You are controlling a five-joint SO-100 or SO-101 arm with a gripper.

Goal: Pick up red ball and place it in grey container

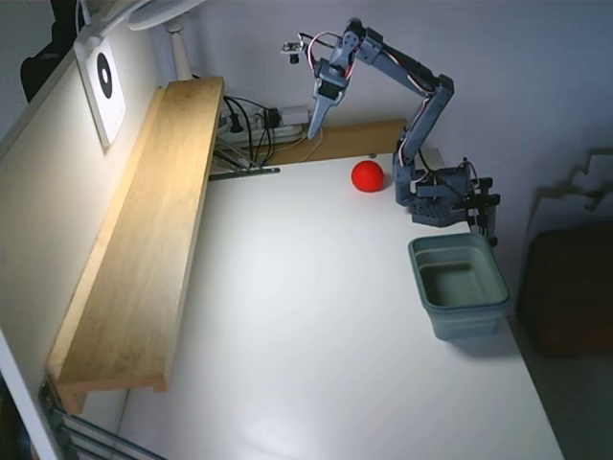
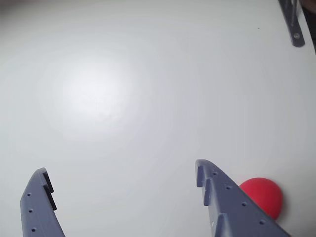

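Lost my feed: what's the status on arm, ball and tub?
Gripper open, raised, empty. Small red ball on the white table, outside the fingers. Grey-green plastic tub empty. Nothing in the way.

The fixed view looks down from high above the near end of the white table (image 1: 316,316), taking in its whole length, far off from the arm. The wrist view rides behind the gripper (image 2: 123,180), facing down past both fingers (image 2: 224,197) at the tabletop, closer in. Both views share the red ball (image 2: 264,195), which lies just outside the right-hand finger, and the white surface around it.
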